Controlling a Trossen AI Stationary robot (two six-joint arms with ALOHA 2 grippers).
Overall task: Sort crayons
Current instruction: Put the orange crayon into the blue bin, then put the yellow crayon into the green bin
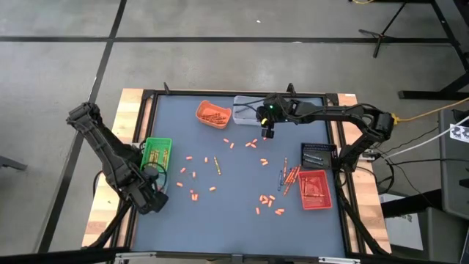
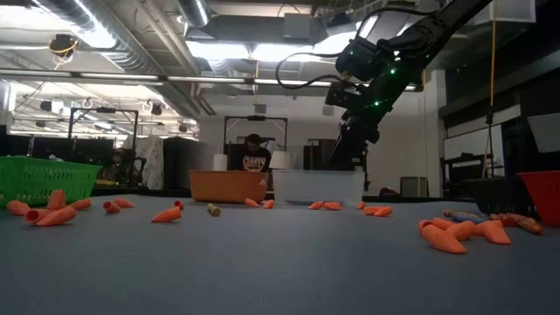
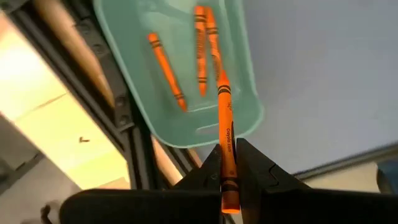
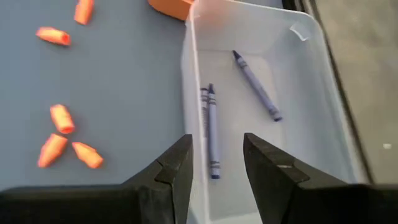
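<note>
The left gripper (image 3: 229, 180) hangs above the left edge of the table (image 1: 242, 220), just beside the green tray (image 1: 156, 153). Its fingers (image 3: 205, 177) are clamped tight on an orange crayon (image 3: 225, 146), which sticks out forward over the rim of that tray. Three more orange crayons (image 3: 166, 71) lie inside it.

The right gripper (image 4: 214, 162) hangs above the far middle of the table, at the near edge of the clear tray (image 4: 311, 93). Its fingers (image 4: 177, 171) stand parted with nothing between them. In the clear tray lie blue-grey crayons (image 4: 211, 130): a pair side by side and one more set at an angle beside them.

Next to the clear tray is an orange tray (image 1: 213, 113) with crayons in it. At the right edge stand a dark tray (image 1: 319, 154) and a red tray (image 1: 315, 189), with a bundle of loose crayons (image 1: 289, 178) lying just to their left. Short orange stubs (image 1: 265, 199) are scattered over the middle of the table.

Beyond the table, a person (image 2: 255, 157) sits far back in the room.
</note>
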